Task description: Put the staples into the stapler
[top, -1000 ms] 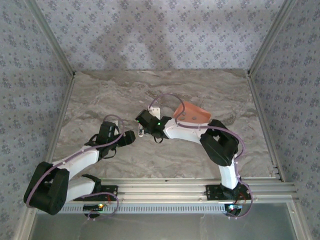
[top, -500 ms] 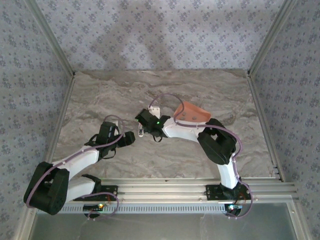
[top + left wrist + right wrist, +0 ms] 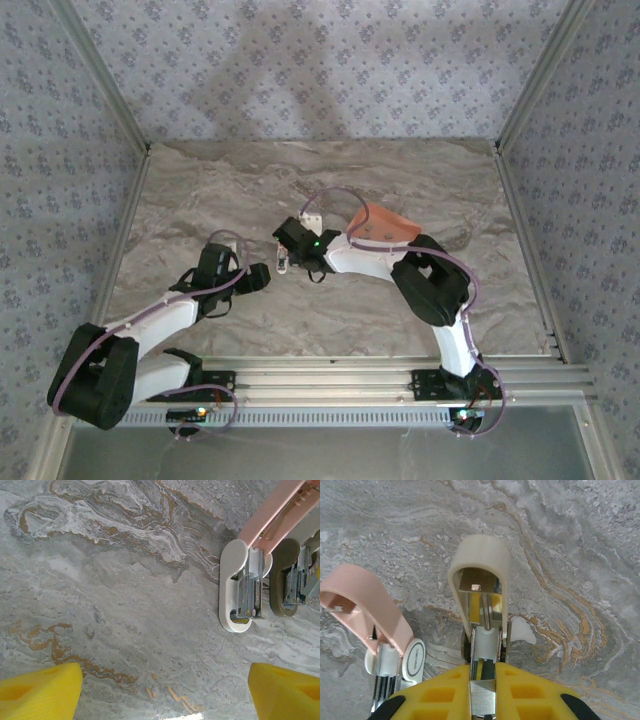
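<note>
Mini stapler [image 3: 235, 587] open on a marbled table [image 3: 200, 190], pink lid [image 3: 274, 514] swung up and away from the white base, metal rail bared. Right gripper [image 3: 482, 676] at a second stapler beside it, yellow fingers [image 3: 442, 695] pressed shut on a thin grey metal strip, seemingly the staples [image 3: 482, 702], lined up with the rail inside the stapler's cream shell [image 3: 479, 562]. Left gripper [image 3: 165, 692] just to the left of the stapler, apart from it, its fingers [image 3: 42, 695] spread wide and empty above bare marble. Salmon-orange tray [image 3: 385, 222] beyond the stapler to its right, partly behind the right arm.
</note>
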